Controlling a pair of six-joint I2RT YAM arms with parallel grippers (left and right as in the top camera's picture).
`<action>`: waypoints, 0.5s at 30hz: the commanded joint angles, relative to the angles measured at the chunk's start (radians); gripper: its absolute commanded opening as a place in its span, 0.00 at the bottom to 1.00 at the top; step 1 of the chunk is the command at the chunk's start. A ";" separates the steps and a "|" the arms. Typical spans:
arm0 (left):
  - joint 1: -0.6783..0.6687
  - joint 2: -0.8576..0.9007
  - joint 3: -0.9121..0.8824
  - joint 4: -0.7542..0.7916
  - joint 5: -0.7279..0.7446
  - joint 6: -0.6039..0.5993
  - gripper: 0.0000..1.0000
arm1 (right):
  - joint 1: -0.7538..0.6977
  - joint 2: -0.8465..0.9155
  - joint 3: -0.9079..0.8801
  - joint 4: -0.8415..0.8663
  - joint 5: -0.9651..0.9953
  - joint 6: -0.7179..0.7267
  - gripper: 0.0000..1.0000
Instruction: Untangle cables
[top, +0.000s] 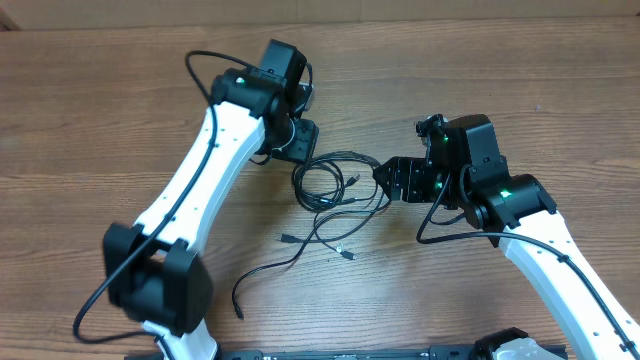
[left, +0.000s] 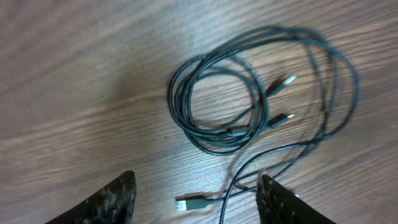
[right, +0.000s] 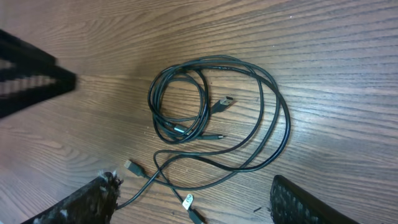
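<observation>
Brown wood-grain bench (top: 90, 110) throughout. Left gripper (left: 196, 180) and right gripper (right: 194, 180) both spread wide, nothing gripped. Cables (top: 300, 185) coiled at bench middle, between grippers. Judged light, limp, slippery; best pinched at stiff USB plug (left: 186, 204). Long tail toward near edge shown overhead only; strand crossings resolved in wrist views.

We find the cables (top: 335, 185) hemmed in between the left gripper (top: 298, 142) and the right gripper (top: 386, 176), both spread-fingered and close by, with bare table (top: 480, 60) free along the far side and a loose cable tail (top: 262, 275) trailing across the near-side approach.
</observation>
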 joint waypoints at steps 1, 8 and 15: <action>0.001 0.068 0.015 -0.013 0.040 -0.068 0.63 | 0.004 0.000 0.018 0.000 0.000 -0.005 0.76; 0.001 0.200 0.015 -0.035 0.089 -0.102 0.62 | 0.004 0.000 0.018 -0.001 0.007 -0.005 0.76; 0.002 0.309 0.015 -0.060 0.089 -0.101 0.57 | 0.004 0.000 0.018 -0.003 0.008 -0.005 0.76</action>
